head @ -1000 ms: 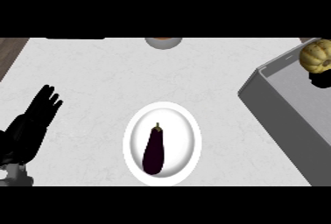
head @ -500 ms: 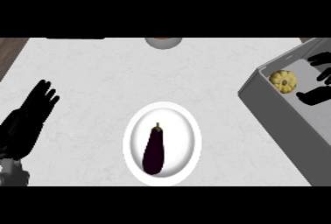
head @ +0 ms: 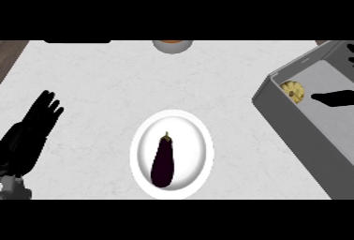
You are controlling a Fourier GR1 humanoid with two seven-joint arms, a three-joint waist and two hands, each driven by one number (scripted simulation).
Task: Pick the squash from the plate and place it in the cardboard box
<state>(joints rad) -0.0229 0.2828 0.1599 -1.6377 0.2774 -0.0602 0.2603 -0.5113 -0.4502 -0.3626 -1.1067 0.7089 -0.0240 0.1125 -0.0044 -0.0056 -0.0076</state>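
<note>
The yellow squash (head: 293, 90) lies inside the grey box (head: 276, 110) at the right, against its near-left wall. Only the black fingers of my right hand (head: 336, 97) show, stretched out straight inside the box, just right of the squash and apart from it. In the middle of the counter sits the white plate (head: 196, 136), with a dark purple eggplant (head: 163, 161) lying on it. My left hand (head: 31, 133) rests open at the left edge, fingers up, well away from the plate.
A grey bowl (head: 171, 45) with something orange in it stands at the counter's far edge. A dark flat object (head: 76, 41) lies at the far left. Bare white counter (head: 104, 84) spreads between the plate and the box.
My right hand carried the squash over the box, let it go and drew back to the right. The squash now lies in the box. The left hand barely moved.
</note>
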